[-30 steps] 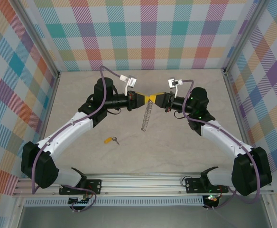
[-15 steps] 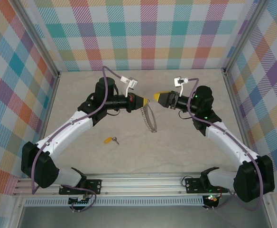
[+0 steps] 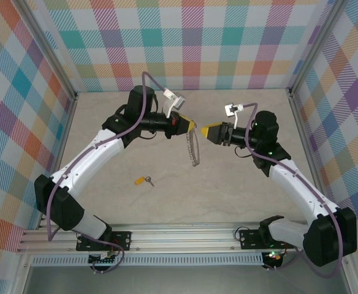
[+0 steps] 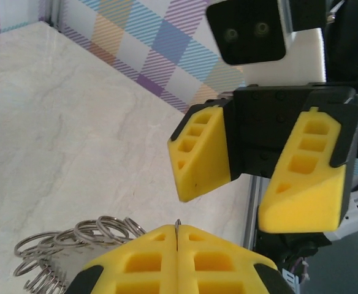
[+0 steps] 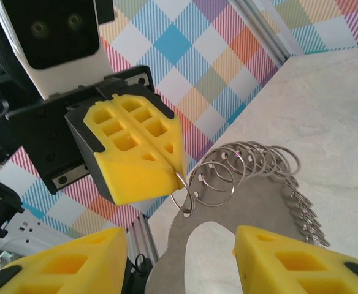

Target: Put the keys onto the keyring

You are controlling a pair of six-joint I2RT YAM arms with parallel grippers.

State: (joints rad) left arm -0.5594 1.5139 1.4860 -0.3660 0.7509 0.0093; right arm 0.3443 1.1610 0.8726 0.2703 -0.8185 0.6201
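Nearest me, lower left of centre in the overhead view, the key (image 3: 144, 180) lay on the table (image 3: 228, 196). Beyond it, mid-frame, the keyring (image 3: 194, 150) dangled from the left gripper (image 3: 192, 127), its jaws pinched shut on the chain's end. Just beside it, the right gripper (image 3: 204, 131) faced it, jaws parted and holding nothing.

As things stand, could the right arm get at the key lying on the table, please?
Probably yes: the right tool is open and empty, and the key lies bare on the table. The keyring hanging from the left tool may brush its path.
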